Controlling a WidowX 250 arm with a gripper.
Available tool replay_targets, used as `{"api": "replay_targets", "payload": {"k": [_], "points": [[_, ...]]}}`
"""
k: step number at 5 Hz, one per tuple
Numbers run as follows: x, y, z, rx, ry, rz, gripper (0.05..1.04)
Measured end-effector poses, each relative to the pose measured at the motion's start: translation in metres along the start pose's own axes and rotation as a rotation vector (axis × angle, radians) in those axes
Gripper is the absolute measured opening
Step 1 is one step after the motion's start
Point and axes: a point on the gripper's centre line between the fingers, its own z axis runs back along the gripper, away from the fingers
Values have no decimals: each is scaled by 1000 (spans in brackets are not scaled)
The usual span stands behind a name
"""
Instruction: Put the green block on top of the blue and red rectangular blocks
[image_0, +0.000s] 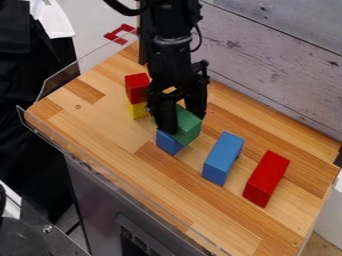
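Left of the table's centre, the black gripper (182, 122) hangs down with its fingers on opposite sides of the green block (190, 128), shut on it. The green block is over a small blue block (168, 142), partly covering it; whether the two touch I cannot tell. To the right lies the long blue rectangular block (223, 158). Beyond it, the long red rectangular block (266, 178) lies roughly parallel, with a gap of bare wood between the two.
A red cube (137, 87) sits on a yellow block (138, 110) just left of the gripper. The wooden table (97, 127) has a clear plastic rim along its left and front edges. A whitewashed plank wall (280, 65) runs along the back.
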Motion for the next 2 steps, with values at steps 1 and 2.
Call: {"api": "replay_targets", "payload": {"k": [1, 2], "points": [[2, 0, 0, -7, -1, -11, 568], [0, 2, 9, -16, -50, 17, 567]]}}
